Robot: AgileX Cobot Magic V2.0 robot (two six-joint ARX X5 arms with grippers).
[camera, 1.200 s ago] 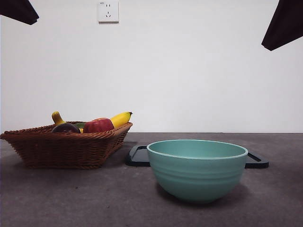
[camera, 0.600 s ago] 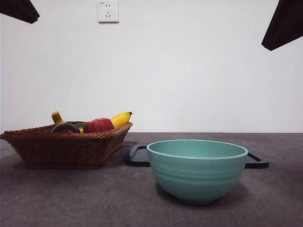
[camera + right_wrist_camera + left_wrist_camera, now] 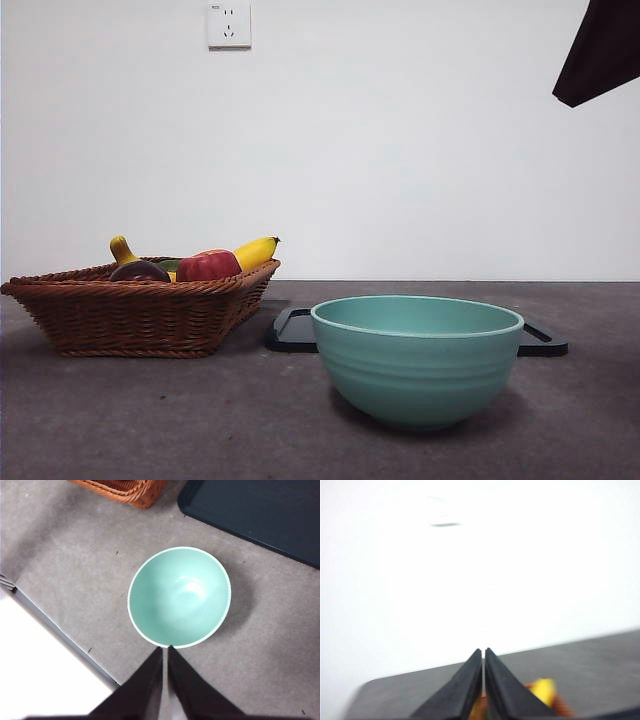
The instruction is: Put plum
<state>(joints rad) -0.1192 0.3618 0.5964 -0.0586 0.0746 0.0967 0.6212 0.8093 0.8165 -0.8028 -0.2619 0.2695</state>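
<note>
The plum (image 3: 138, 270), dark purple and glossy, lies in the wicker basket (image 3: 140, 312) on the left, beside a red apple (image 3: 208, 265) and a banana (image 3: 256, 250). My left gripper (image 3: 483, 651) is shut and holds nothing. Its view is blurred, showing the wall, the table and a yellow patch over a bit of the basket (image 3: 562, 707) behind the jaws. It does not show in the front view. My right gripper (image 3: 165, 649) is shut and empty, high up to the right of the teal bowl (image 3: 179, 597). In the front view that arm is a black tip (image 3: 600, 50) at the top right corner.
The teal bowl (image 3: 417, 360) stands empty at front centre. Behind it lies a flat dark tray (image 3: 293, 331), next to the basket. The right wrist view shows the table's edge (image 3: 55, 630) near the bowl and the basket's corner (image 3: 131, 489).
The black tip of the left arm has gone from the top left corner of the front view. The fruit, basket, bowl and right arm have not moved.
</note>
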